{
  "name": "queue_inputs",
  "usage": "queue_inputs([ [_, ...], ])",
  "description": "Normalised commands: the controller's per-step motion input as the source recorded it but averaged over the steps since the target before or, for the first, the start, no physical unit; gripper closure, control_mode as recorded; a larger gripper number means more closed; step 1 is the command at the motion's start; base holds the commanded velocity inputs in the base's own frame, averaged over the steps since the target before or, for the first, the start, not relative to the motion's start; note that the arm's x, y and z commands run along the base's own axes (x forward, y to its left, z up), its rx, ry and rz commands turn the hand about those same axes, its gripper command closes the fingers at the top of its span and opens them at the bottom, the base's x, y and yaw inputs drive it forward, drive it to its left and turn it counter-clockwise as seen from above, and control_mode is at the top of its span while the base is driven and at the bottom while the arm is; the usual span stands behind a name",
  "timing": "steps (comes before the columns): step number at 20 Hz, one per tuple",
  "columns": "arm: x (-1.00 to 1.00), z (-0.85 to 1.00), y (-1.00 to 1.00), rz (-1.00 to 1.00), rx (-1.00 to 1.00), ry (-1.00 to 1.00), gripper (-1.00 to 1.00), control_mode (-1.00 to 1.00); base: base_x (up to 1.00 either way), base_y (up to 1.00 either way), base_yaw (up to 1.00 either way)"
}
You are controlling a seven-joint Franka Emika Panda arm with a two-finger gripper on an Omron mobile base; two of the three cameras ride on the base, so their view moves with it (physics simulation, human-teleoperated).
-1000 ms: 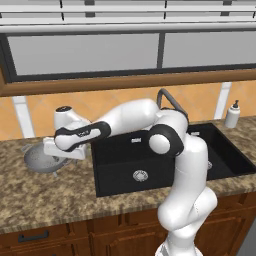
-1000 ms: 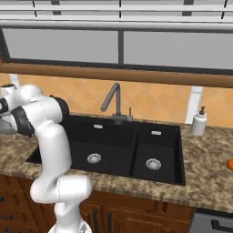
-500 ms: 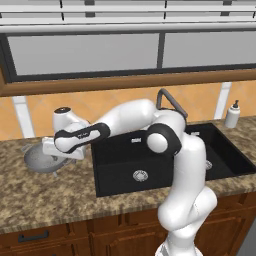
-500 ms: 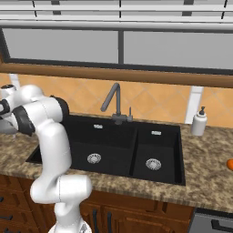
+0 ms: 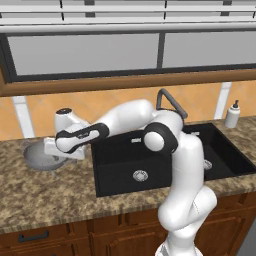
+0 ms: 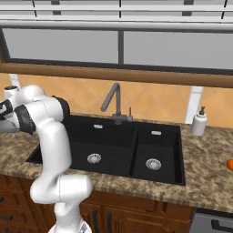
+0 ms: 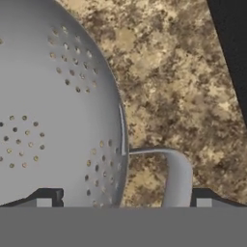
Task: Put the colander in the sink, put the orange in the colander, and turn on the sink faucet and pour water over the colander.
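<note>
The grey perforated colander stands on the granite counter left of the black sink. My gripper is right over the colander's right rim. In the hand view the colander bowl takes up the left side, and its small side handle curves out on the right. My gripper is open, one fingertip over the bowl and the other outside the handle. It grips nothing. The orange lies far right on the counter. The dark gooseneck sink faucet stands behind the basins, with no water running.
A white soap dispenser stands at the back right of the sink. The sink's left edge is close to the colander. A tiled wall and a window run behind the counter.
</note>
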Motion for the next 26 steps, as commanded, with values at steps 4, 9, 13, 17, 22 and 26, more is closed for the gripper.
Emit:
queue_inputs([
  [4,0.02,-0.20,0.00,0.00,0.00,0.00,-1.00,-1.00,0.00,0.00,0.00],
  [9,0.00,-0.04,0.01,0.00,0.00,0.00,-1.00,-1.00,0.00,0.00,0.00],
  [13,0.00,0.00,0.00,0.00,0.01,-0.04,-1.00,-1.00,0.00,0.00,0.00],
  [17,0.00,0.06,0.00,0.00,0.05,-0.08,-1.00,-1.00,0.00,0.00,0.00],
  [22,0.00,0.00,0.02,0.00,0.03,-0.07,-1.00,-1.00,0.00,0.00,0.00],
  [26,0.08,-0.01,0.13,0.00,0.00,-0.02,-1.00,-1.00,0.00,0.00,0.00],
])
